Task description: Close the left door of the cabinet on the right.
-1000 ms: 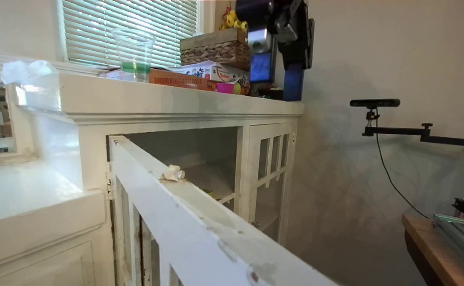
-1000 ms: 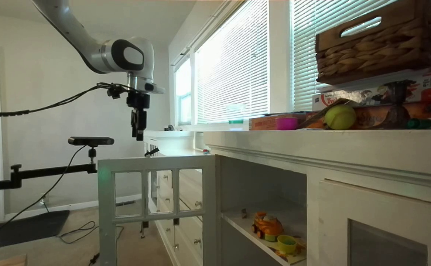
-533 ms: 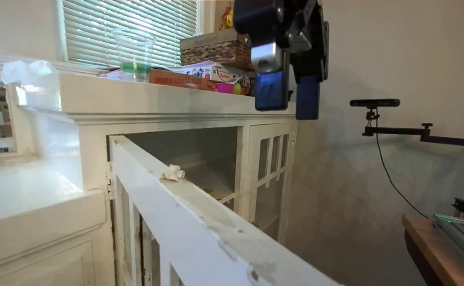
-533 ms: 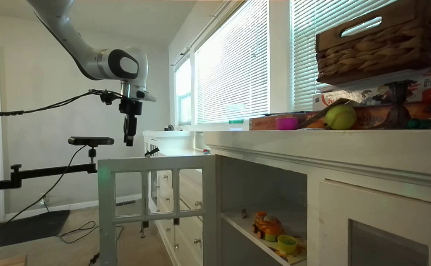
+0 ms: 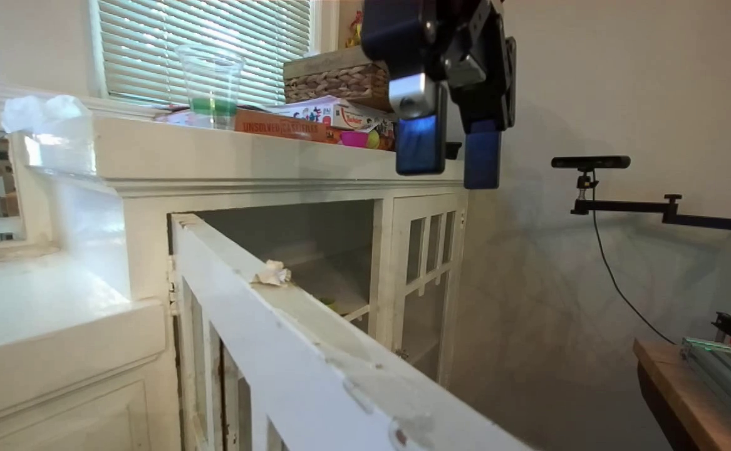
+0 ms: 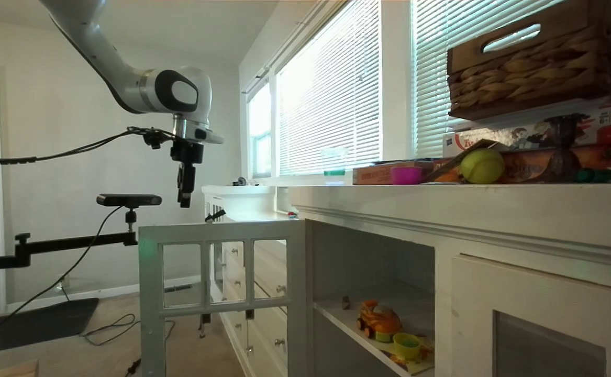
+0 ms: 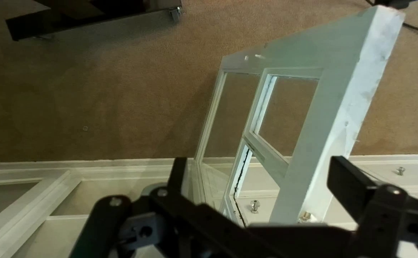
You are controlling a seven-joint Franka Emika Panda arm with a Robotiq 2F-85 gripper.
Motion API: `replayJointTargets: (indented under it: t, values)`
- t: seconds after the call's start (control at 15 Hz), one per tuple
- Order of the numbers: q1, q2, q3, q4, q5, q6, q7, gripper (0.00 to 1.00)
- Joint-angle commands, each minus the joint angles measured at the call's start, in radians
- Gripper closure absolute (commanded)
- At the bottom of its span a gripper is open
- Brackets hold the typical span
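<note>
The gripper (image 5: 451,178) is held aloft, its blue-padded fingers (image 5: 420,147) spread, with nothing clasped and no contact with wood to be seen. Below, the left door (image 5: 315,319) is swung well out from the cabinet (image 5: 277,160), roughly square to its front; closing, it is judged, has not been begun.

And here is the danger! In the wrist view the door's inner face is shown, so the gripper may be placed on the wrong side. If a push is given from there, the door will only be driven wider; the outer face must be reached. If a straight descent is chosen, a fingertip may be landed on the top edge, whose line is crossed closely by one finger, though depth cannot be judged. If a pane (image 6: 182,275) is pressed instead of a bar, it could be broken.

Along that edge, toward the hinged end, a crumpled scrap (image 5: 272,273) is perched; it could be jammed as the gap is narrowed. Inside, an orange toy (image 6: 378,318) and a yellow-green cup (image 6: 406,345) are borne by the shelf (image 6: 341,323); by a slam they might be jolted. Beyond, the twin door (image 5: 425,282) could be knocked if the swing is overdriven.
</note>
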Motion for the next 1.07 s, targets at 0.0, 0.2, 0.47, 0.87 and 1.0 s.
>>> replayJointTargets:
  t: [0.0,0.2,0.47,0.87,1.0]
  values:
    - [0.018,0.038,0.007,0.035,-0.008,0.001,0.119,0.0]
    - [0.036,0.07,0.023,0.052,-0.009,0.011,0.238,0.0]
    - [0.068,0.114,0.034,0.062,-0.018,0.039,0.359,0.0]
    - [0.109,0.181,0.026,0.035,-0.046,0.22,0.532,0.0]
    - [0.122,0.2,0.022,0.036,-0.059,0.263,0.567,0.0]
